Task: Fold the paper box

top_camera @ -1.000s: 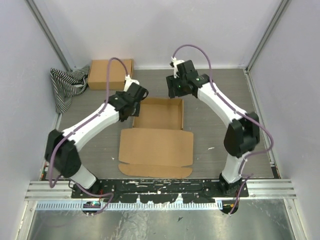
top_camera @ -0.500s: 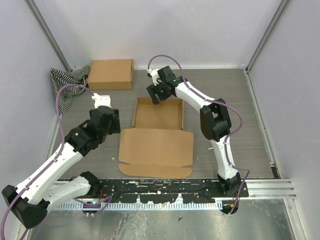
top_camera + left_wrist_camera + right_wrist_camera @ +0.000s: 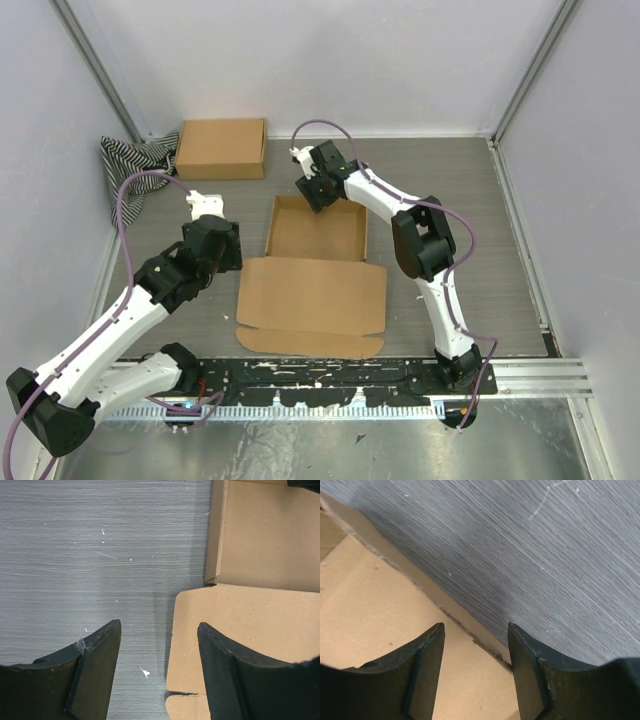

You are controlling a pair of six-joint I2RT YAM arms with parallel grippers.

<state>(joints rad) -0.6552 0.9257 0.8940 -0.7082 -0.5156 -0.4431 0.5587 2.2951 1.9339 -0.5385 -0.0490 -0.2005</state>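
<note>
So, on the bench (image 3: 460, 200), about centre, lies the paper box (image 3: 315, 285): tray toward the far edge, lid flat toward the near edge. Right gripper (image 3: 310, 190) hangs over the tray's far wall, fingers apart, empty. Left gripper (image 3: 215, 245) sits beside the lid's left edge, fingers apart, nothing held. IMO: seat that wall squarely btwn the fingers before closing.

The top view looks steeply down from above and behind the arm bases (image 3: 310, 385), far enough to take in the whole counter (image 3: 450, 200). The left wrist view looks straight down, close, past the left fingers (image 3: 95, 670) at the paper box (image 3: 250, 625)'s left edge. The right wrist view, closer still, looks past the right fingers (image 3: 425, 665) at the box's far rim. All three views share the box.
</note>
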